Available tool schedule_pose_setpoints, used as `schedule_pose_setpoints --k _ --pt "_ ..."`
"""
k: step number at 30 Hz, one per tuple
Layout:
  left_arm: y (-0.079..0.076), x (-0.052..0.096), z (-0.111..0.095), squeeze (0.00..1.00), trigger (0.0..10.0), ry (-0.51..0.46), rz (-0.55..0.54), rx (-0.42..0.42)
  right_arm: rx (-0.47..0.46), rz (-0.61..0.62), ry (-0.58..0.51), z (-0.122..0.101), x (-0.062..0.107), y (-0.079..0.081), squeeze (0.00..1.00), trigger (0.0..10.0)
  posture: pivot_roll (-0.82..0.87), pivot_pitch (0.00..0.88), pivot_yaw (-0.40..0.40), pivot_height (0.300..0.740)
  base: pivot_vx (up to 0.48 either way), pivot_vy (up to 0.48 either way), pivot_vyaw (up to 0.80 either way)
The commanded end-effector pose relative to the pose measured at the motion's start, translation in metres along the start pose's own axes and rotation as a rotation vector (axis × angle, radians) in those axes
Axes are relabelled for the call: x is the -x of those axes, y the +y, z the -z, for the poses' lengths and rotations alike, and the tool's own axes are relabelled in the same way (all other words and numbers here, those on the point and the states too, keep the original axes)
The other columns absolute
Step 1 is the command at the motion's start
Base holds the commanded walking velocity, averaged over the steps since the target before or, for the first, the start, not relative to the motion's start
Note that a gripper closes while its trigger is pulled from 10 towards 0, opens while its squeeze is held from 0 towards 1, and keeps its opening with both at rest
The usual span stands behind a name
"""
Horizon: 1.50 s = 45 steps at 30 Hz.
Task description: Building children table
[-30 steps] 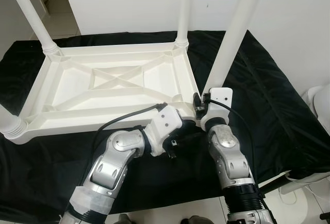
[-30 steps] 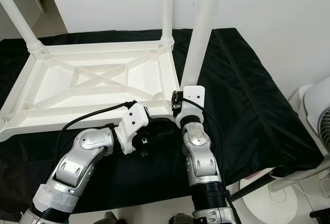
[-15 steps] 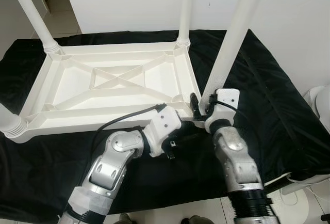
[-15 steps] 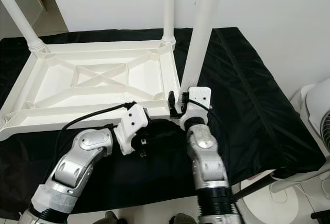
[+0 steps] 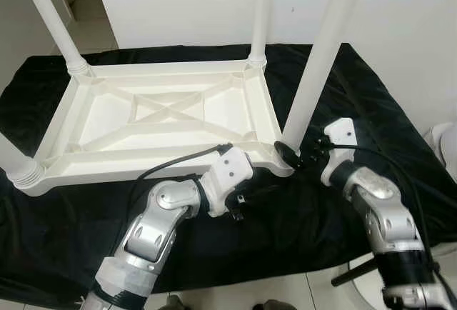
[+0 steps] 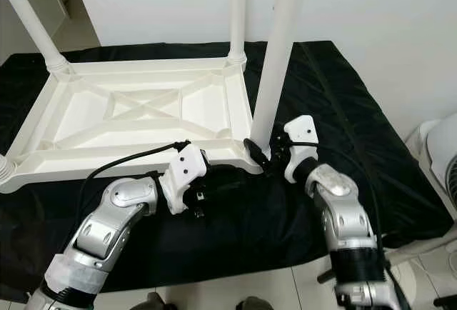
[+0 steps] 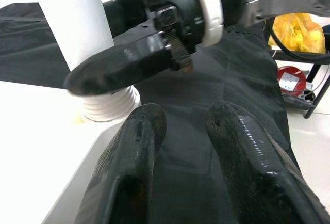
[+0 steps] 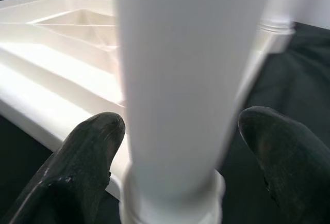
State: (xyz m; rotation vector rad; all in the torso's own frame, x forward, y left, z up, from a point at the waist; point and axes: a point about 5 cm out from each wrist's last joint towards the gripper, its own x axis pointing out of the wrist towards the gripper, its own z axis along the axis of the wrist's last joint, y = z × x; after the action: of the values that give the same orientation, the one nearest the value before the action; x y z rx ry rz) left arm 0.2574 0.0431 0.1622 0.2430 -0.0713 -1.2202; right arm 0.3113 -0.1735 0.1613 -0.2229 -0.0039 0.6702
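Note:
A white plastic children's table (image 5: 164, 154) lies upside down on a black cloth (image 5: 357, 96), with its legs pointing up. My right gripper (image 5: 291, 154) is open around the base of the near right leg (image 5: 314, 67). One finger (image 8: 93, 146) sits on each side of that leg (image 8: 175, 79), with gaps showing. My left gripper (image 5: 251, 193) is held above the cloth just in front of the same corner. Its fingers (image 7: 134, 146) stand slightly open with nothing between them and point toward the leg's ribbed base (image 7: 111, 105).
The other legs stand at the far left (image 5: 50, 17), far right (image 5: 260, 10) and near left (image 5: 14, 160). A white fan (image 6: 443, 160) is beside the cloth's right edge. A yellow bag (image 7: 299, 28) and a red object (image 7: 291, 79) lie beyond it.
My right arm has swung from in front of the near right leg out to its right side, and its gripper now reaches the leg base sideways. The left gripper has stayed put.

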Motion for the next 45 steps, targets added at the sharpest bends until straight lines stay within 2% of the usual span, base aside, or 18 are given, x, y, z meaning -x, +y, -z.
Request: schedule_pose_setpoints --k 1,3,4,5,6,7,8,20,21,24,29,32,36,39,40,41,43,45 --pt "0.004 -0.002 0.001 0.0 10.0 0.005 -0.068 -0.003 0.012 -0.042 0.022 0.005 -0.002 0.002 0.0 10.0 -0.13 0.015 0.041 0.74 0.0 0.0 0.0" --pt "0.005 -0.002 0.0 0.0 10.0 0.001 -0.074 -0.004 0.022 -0.065 0.041 0.009 -0.006 -0.001 0.0 9.6 -0.12 0.013 0.035 0.74 0.0 0.0 0.0" --pt "0.005 -0.002 0.0 0.0 10.0 0.001 -0.076 -0.005 0.032 -0.067 0.049 0.01 -0.008 -0.003 0.0 7.6 -0.12 0.012 0.033 0.74 0.0 0.0 0.0" --pt "0.005 -0.001 0.0 0.0 10.0 0.002 -0.079 -0.003 0.021 -0.082 0.057 0.013 -0.01 -0.003 0.0 5.1 -0.12 0.012 0.031 0.74 0.0 0.0 0.0" --pt "0.005 -0.001 0.0 0.0 10.0 0.002 -0.079 -0.003 0.021 -0.082 0.057 0.013 -0.01 -0.003 0.0 5.1 -0.12 0.012 0.031 0.74 0.0 0.0 0.0" --pt "0.004 -0.001 0.001 0.0 10.0 0.003 -0.081 -0.002 0.017 -0.091 0.064 0.015 -0.011 -0.004 0.0 3.5 -0.12 0.012 0.031 0.74 0.0 0.0 0.0" --pt "0.004 0.0 0.002 0.0 10.0 0.008 -0.083 0.0 0.011 -0.09 0.075 0.017 -0.012 -0.004 0.0 0.0 -0.11 0.013 0.029 0.74 0.0 0.0 0.0" --pt "0.006 0.002 0.008 0.0 10.0 0.031 -0.097 0.0 -0.018 -0.06 0.088 0.03 -0.011 -0.011 0.0 0.0 -0.11 0.016 0.033 0.74 0.0 0.0 0.0" --pt "0.007 0.003 0.009 0.0 10.0 0.035 -0.101 -0.002 -0.027 -0.037 0.083 0.03 -0.01 -0.012 0.0 10.0 -0.12 0.015 0.036 0.74 0.0 0.0 0.0" --pt "0.01 0.003 0.01 0.0 10.0 0.039 -0.115 -0.009 -0.043 -0.013 0.067 0.031 -0.01 -0.011 0.0 10.0 -0.12 0.015 0.036 0.74 0.0 0.0 0.0" --pt "0.021 0.005 0.016 0.0 10.0 0.063 -0.195 -0.018 -0.046 0.135 0.025 0.028 -0.011 -0.011 0.0 10.0 -0.12 0.014 0.036 0.74 0.0 0.0 0.0" --pt "0.033 0.01 0.02 0.0 10.0 0.081 -0.267 -0.016 -0.116 0.249 0.012 0.028 -0.01 -0.008 0.0 10.0 -0.12 0.014 0.034 0.74 0.0 0.0 0.0" --pt "0.037 0.013 0.022 0.0 10.0 0.094 -0.283 -0.02 -0.154 0.379 -0.004 0.025 -0.01 0.005 0.0 10.0 -0.13 0.019 0.037 0.74 0.0 0.0 0.0" --pt "0.038 0.014 0.022 0.0 10.0 0.094 -0.281 -0.025 -0.159 0.425 -0.008 0.024 -0.011 0.009 0.0 10.0 -0.13 0.019 0.037 0.74 0.0 0.0 0.0" --pt "0.038 0.013 0.022 0.0 10.0 0.095 -0.28 -0.029 -0.179 0.504 -0.013 0.023 -0.011 0.014 0.0 10.0 -0.13 0.018 0.038 0.74 0.0 0.0 0.0" --pt "0.038 0.013 0.022 0.0 10.0 0.095 -0.28 -0.029 -0.179 0.504 -0.013 0.023 -0.011 0.014 0.0 10.0 -0.13 0.018 0.038 0.74 0.0 0.0 0.0" --pt "0.039 0.013 0.022 0.0 10.0 0.092 -0.279 -0.036 -0.194 0.627 -0.016 0.022 -0.011 0.026 0.0 10.0 -0.13 0.017 0.035 0.74 0.0 0.0 0.0" --pt "0.04 0.012 0.022 0.0 10.0 0.091 -0.28 -0.039 -0.216 0.685 -0.022 0.022 -0.014 0.037 0.0 10.0 -0.13 0.018 0.035 0.74 0.0 0.0 0.0"
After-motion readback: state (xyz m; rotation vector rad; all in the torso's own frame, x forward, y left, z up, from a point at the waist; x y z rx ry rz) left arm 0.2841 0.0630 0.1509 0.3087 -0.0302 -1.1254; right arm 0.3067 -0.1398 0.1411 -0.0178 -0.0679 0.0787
